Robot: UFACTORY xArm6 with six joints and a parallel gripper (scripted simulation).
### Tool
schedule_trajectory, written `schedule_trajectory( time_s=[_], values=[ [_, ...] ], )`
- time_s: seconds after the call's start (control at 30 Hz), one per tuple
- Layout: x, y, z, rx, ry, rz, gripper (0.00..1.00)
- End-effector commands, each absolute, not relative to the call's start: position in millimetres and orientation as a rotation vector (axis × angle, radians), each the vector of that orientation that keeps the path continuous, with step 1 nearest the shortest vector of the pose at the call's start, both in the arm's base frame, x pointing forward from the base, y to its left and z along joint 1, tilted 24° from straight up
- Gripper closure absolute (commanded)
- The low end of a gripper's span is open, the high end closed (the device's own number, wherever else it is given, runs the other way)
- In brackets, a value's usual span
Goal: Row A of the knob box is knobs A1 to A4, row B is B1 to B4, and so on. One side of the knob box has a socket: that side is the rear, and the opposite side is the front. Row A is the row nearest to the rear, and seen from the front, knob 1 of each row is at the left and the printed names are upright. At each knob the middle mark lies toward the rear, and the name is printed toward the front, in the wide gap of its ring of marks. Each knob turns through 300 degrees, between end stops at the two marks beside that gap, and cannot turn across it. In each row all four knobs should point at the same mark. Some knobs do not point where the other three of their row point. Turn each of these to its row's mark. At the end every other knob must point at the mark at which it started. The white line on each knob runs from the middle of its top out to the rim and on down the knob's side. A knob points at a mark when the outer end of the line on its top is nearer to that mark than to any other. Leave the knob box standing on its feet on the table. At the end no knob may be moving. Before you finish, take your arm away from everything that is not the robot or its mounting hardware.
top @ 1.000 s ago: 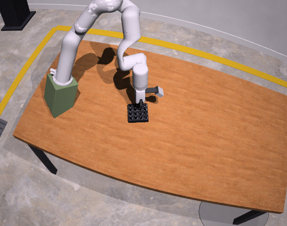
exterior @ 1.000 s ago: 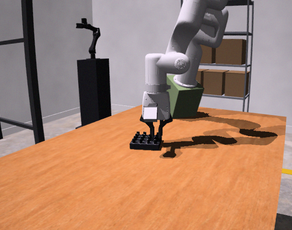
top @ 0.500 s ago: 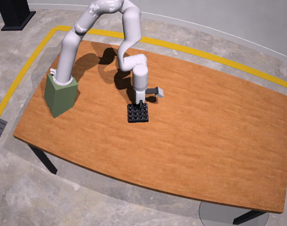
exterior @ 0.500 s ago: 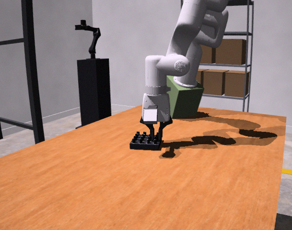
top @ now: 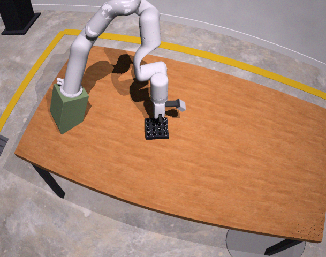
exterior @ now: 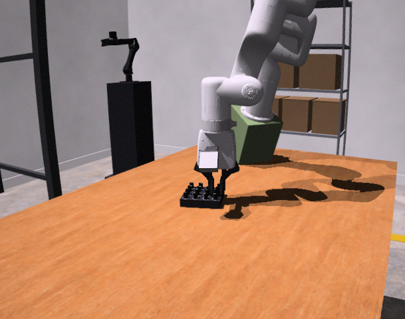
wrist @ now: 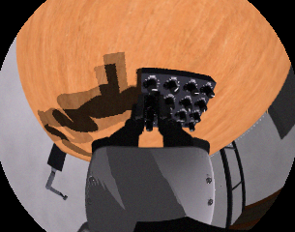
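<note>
"Largest entry first?"

"One wood-grain worktop (top: 226, 155) (exterior: 195, 257) (wrist: 186, 39), orange-brown, on dark legs."

"Next?"

"One white xArm 6 (top: 150, 30) (exterior: 264, 30), arched over the worktop; I have its wrist upright above the knob box."

"Its mounting?"

"One green pedestal (top: 71, 113) (exterior: 259, 140), block-shaped, standing on the worktop well apart from the box."

"And your tool?"

"One tool (top: 160, 120) (exterior: 217, 189) (wrist: 151, 102), fingers pointing down, narrowly parted. I list it as released: the dark fingers stand either side of one knob, not clenched on it."

"The task's item?"

"One black knob box (top: 157, 137) (exterior: 200, 203) (wrist: 178, 73), flat on the worktop beneath my tool. The fingers reach in at its edge nearest the arm's wrist."

"Smallest pieces?"

"Black knobs in a four-by-four grid, one at a corner (top: 165, 134) (wrist: 151, 82), some hidden by the fingers. White lines and marks too small for me to read; row letters, I cannot tell."
</note>
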State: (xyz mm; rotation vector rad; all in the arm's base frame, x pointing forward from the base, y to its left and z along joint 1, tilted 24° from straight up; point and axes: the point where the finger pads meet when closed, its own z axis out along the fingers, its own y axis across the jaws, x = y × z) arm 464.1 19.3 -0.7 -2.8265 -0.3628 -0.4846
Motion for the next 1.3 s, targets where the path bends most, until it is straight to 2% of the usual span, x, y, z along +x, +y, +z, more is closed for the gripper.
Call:
schedule_trajectory(
  time_s=[0.0,0.57,0.6,1.27],
  values=[
    [465.0,19.1,0.3,-2.827,-0.363,-0.488,0.81],
    [465.0,19.1,0.3,-2.827,-0.363,-0.488,0.81],
    [465.0,19.1,0.3,-2.827,-0.363,-0.488,0.92],
    [465.0,19.1,0.3,-2.827,-0.363,-0.488,0.92]
  ],
)
